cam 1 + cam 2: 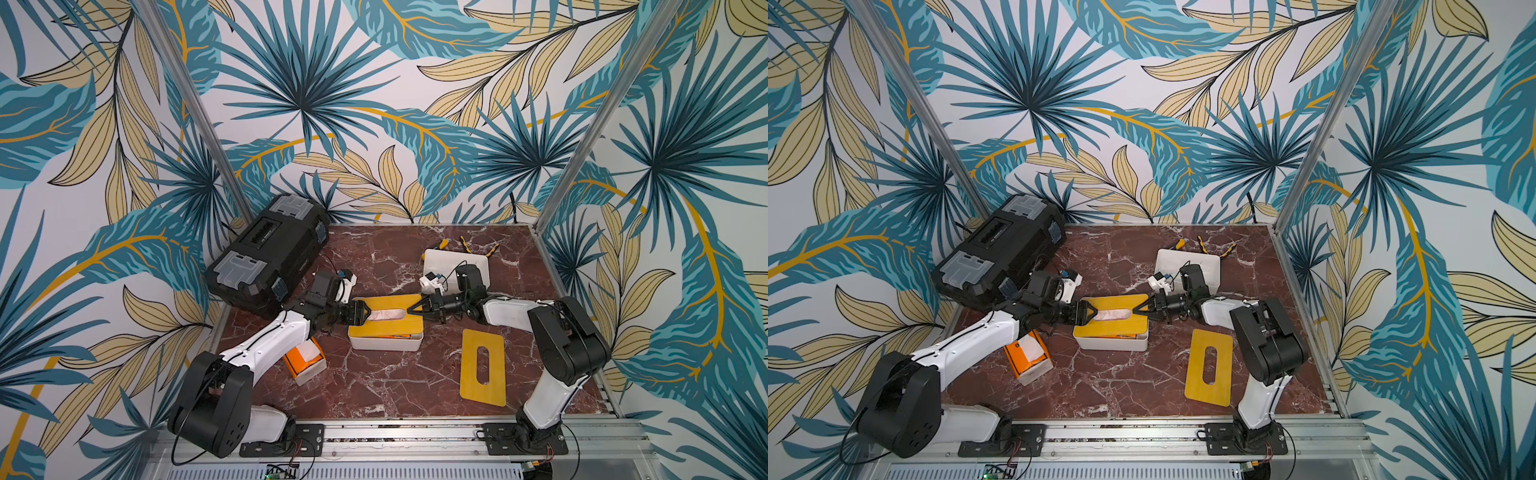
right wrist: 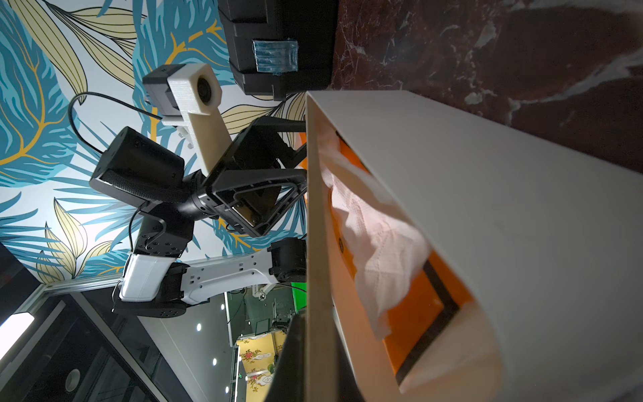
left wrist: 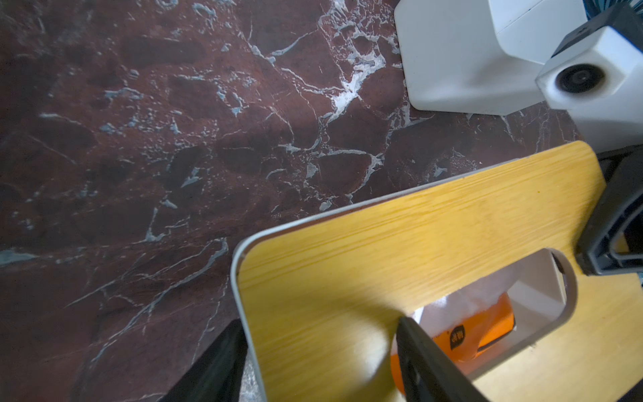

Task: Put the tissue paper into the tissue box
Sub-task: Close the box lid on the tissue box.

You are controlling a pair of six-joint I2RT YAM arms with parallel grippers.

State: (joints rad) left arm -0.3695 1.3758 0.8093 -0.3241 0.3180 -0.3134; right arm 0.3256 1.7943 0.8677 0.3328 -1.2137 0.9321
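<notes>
The tissue box (image 1: pixel 384 343) is set mid-counter (image 1: pixel 374 386), with bare marble left open in front of it and behind it. Its yellow lid (image 1: pixel 392 301) is seated on top but raised slightly along the near edge, so that an orange pack (image 3: pixel 487 330) is seen inside. The tissue paper (image 1: pixel 386 314) is found lying along the lid's slot, above that pack. Room is narrowed on the right by a spare lid (image 1: pixel 468 365) laid flat near the box's corner. It is narrowed at the back by a second white box (image 1: pixel 440 259), and at the back-left corner by a black toolbox (image 1: pixel 266 253).

Both forearms are stretched low over the counter, and the grippers are pointed at each other along the box's length. The left gripper (image 1: pixel 366 313) is spread wide: one finger (image 3: pixel 215 365) is placed outside the box's short end, the other at the slot's end. Whether the box is pressed cannot be told. The right gripper (image 1: pixel 413 311) is pressed together on the lid's opposite end edge.

A dark round mark (image 3: pixel 457 337) is printed on the pack, but its writing cannot be read.
</notes>
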